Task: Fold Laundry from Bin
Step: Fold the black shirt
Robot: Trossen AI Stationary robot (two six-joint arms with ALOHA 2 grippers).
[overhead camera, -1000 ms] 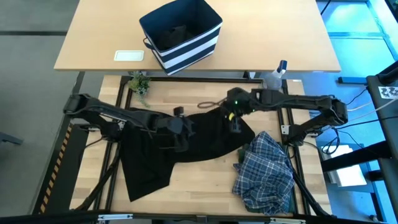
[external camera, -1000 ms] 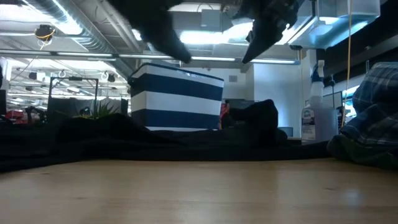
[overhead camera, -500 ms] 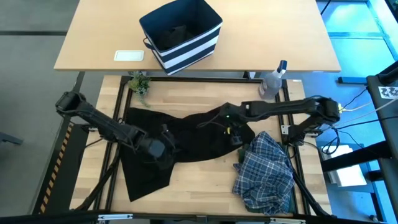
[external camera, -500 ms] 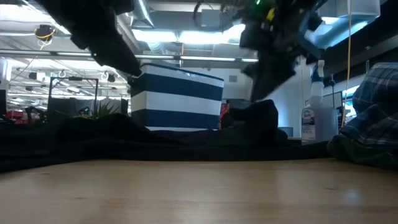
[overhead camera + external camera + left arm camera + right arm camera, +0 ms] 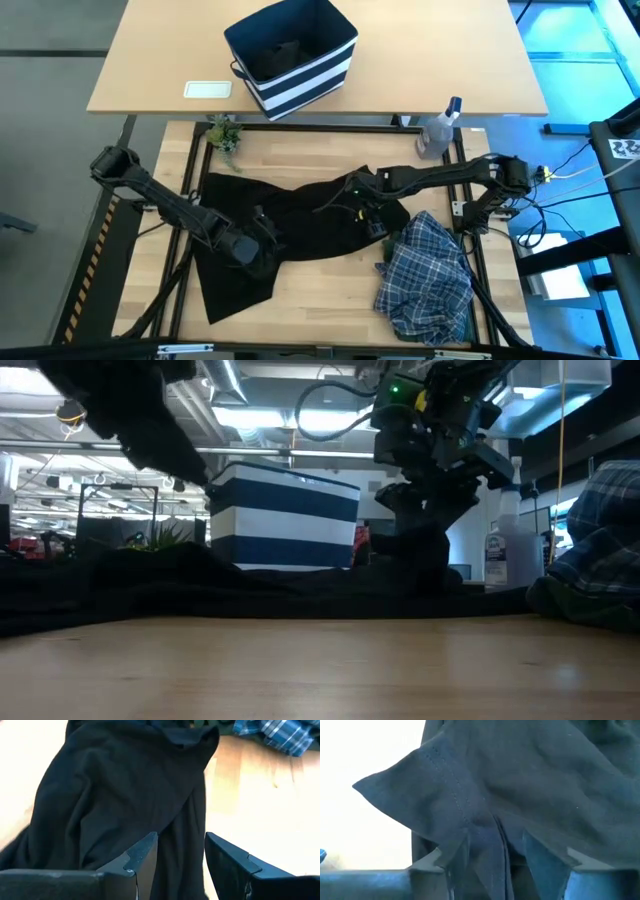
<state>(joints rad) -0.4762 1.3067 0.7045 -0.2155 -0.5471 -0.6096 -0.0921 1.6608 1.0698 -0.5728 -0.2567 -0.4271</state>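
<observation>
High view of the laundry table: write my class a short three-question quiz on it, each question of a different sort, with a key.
1. True or false: the blue-and-white plaid shirt lies inside the bin.
2. Which garment do both tools work over? A) the plaid shirt B) the black garment C) a white towel
3. Fill in: the spray bottle stands nearer the ___ arm.

Key: 1. False; the shirt lies crumpled on the wooden table, while the bin stands on the far desk. 2. B; the left tool and the right tool are both low over it, fingers apart. 3. right.
</observation>
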